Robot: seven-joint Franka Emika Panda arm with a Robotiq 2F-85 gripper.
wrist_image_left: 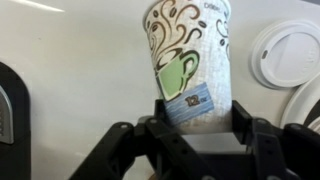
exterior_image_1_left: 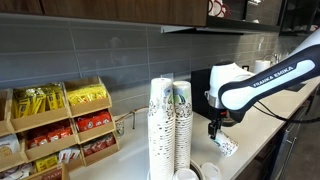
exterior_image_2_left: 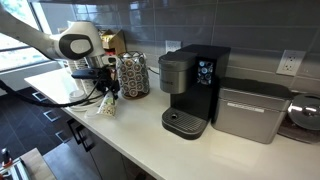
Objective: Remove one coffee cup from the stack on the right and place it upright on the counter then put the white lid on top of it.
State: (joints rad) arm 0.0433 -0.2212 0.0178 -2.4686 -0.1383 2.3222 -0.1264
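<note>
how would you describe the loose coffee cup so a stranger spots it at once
On the pale counter, look past the two tall cup stacks to the robot's black gripper. The coffee cup is clamped in it. Unlike its stacked neighbours, it is a single cup, hanging tilted and apart from them.
</note>
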